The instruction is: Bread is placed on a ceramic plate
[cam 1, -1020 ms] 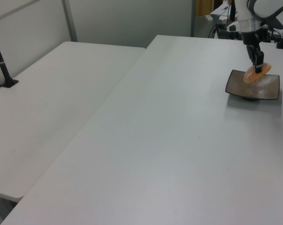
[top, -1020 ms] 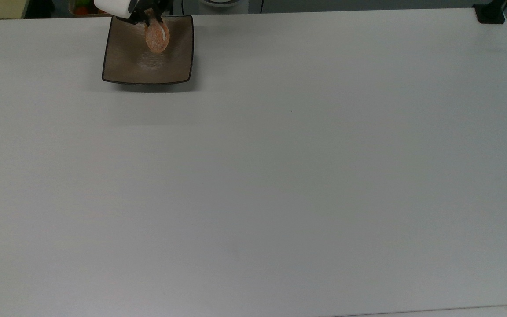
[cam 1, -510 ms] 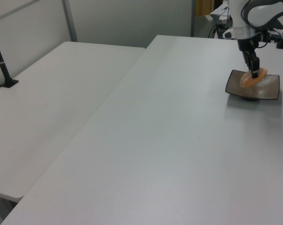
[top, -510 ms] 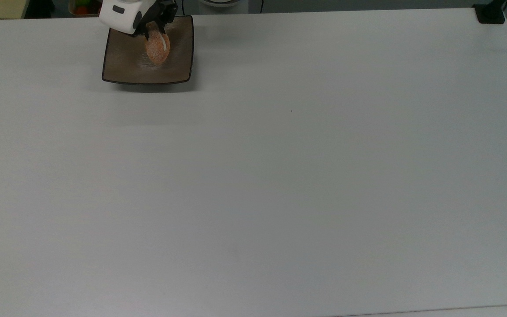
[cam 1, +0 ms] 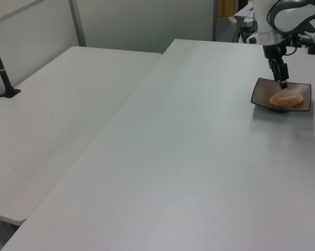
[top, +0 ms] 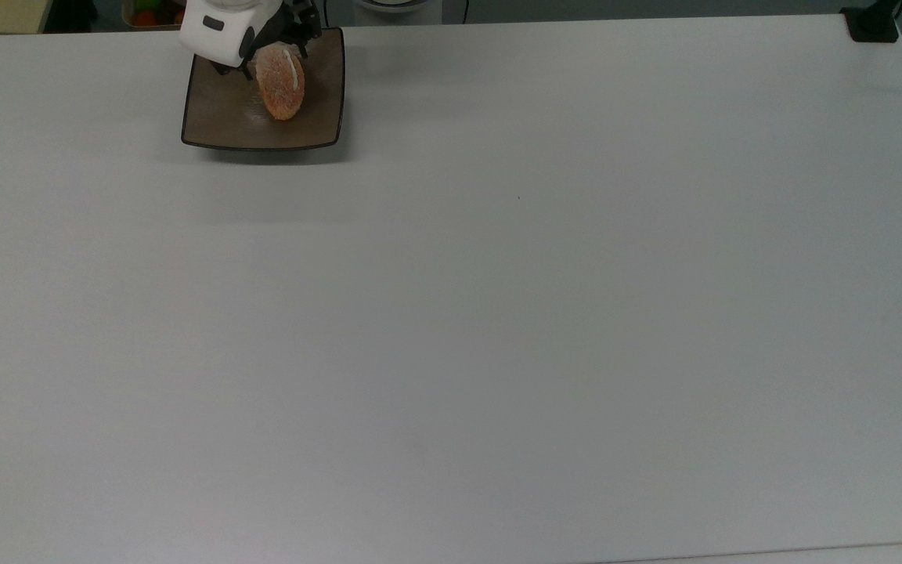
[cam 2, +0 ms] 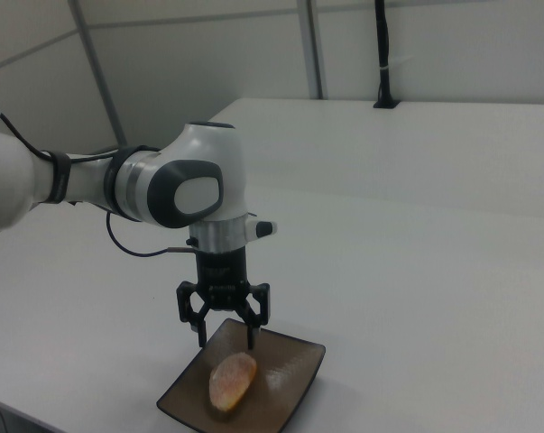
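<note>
The bread (top: 280,81) lies flat on the ceramic plate (top: 220,117) at the top view's upper left, its white cream line facing up. In the right view my gripper (cam 2: 226,343) hangs open just above the bread (cam 2: 232,379), fingers spread either side and touching nothing. The plate (cam 2: 290,383) shows as a brown square dish at the right view's bottom. In the left view the gripper (cam 1: 279,81) stands over the far edge of the plate (cam 1: 260,95), with the bread (cam 1: 286,98) below it. In the top view the white hand covers the plate's far-left corner.
A tray of colourful fruit (top: 149,12) sits just past the table edge behind the plate. A black clamp (top: 872,23) grips the top view's upper right corner. A second table (cam 1: 53,125) adjoins on the left view's left, bearing a black post (cam 1: 3,73).
The bread came down from a tilted hold onto the plate and now lies flat. The gripper let go of it and stands open above.
</note>
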`<act>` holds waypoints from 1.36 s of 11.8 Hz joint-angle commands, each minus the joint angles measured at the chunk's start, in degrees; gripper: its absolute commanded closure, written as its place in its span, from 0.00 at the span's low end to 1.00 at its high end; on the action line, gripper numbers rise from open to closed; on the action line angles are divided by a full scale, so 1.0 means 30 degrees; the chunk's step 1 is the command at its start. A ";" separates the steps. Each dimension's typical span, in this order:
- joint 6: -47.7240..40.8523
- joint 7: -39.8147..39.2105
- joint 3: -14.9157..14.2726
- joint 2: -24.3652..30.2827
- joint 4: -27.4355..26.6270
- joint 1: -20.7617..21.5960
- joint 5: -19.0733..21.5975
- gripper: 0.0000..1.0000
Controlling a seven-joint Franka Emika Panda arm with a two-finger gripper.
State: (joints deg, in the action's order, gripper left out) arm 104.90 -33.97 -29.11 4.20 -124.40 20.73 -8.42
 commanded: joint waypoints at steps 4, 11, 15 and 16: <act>0.0131 0.0159 -0.0200 0.0123 0.1001 0.0270 0.1596 0.00; 0.0101 1.0316 0.2835 0.0299 0.6509 -0.0691 0.4771 0.00; 0.0101 1.4509 0.8282 0.0036 0.6660 -0.3384 0.2397 0.00; 0.0043 1.4720 0.9312 -0.0023 0.6776 -0.4118 0.2396 0.00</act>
State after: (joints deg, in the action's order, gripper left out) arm 105.05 6.51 -8.49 4.99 -105.01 13.82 0.05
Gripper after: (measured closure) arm 0.000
